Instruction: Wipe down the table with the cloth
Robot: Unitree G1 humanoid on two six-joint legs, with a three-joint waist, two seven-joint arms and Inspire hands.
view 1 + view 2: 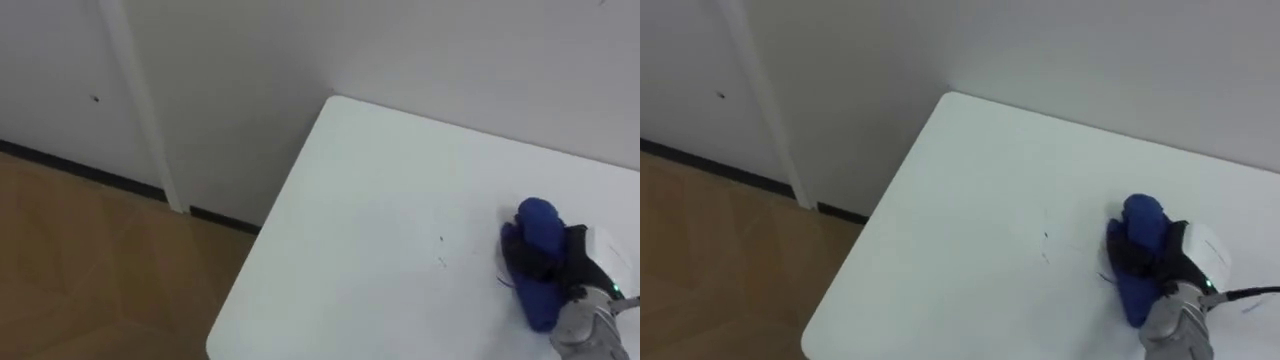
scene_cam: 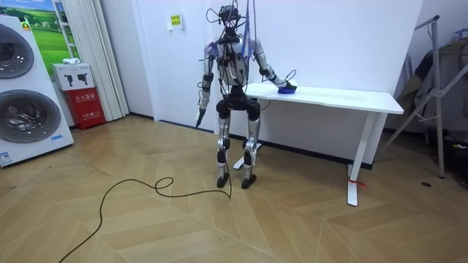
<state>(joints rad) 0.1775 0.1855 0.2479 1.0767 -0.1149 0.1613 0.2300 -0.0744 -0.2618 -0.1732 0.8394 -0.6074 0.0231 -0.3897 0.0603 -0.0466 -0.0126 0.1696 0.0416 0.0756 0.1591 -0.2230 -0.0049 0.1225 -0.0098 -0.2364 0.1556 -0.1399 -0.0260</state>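
In the left eye view a white table (image 1: 380, 200) stands before a pale wall (image 1: 450, 50), its far left corner in sight above a wooden floor (image 1: 80, 260). A white upright strip (image 1: 135, 100) runs down the wall to the left of it. On the right part of the tabletop lies a blue cloth (image 1: 538, 222), bunched into a thick roll. The roll's long axis runs from the near edge toward the wall, and its rounded far end points at the wall. The right hand (image 1: 572, 255) comes in from the lower right. Its dark fingers curl across the middle of the roll, clamped on it and holding it down on the surface. A few dark specks (image 1: 443, 262) mark the tabletop just left of the cloth. The right eye view gives the same scene, with both ends of the roll sticking out beyond the fingers. In the room view the robot stands upright on the floor, facing the wall at the table's end on the room view's left. Its right arm reaches out to the cloth near that end. The left hand (image 2: 200, 117) hangs beside its thigh, too small to tell its state. A yellow-green notice (image 2: 175, 20) is on the wall beside its head, its writing too small to read. A red box (image 2: 86, 98) carries a white box with dark pictures. It stands beside two stacked washing machines (image 2: 18, 109), and a green poster (image 2: 36, 9) hangs above them.
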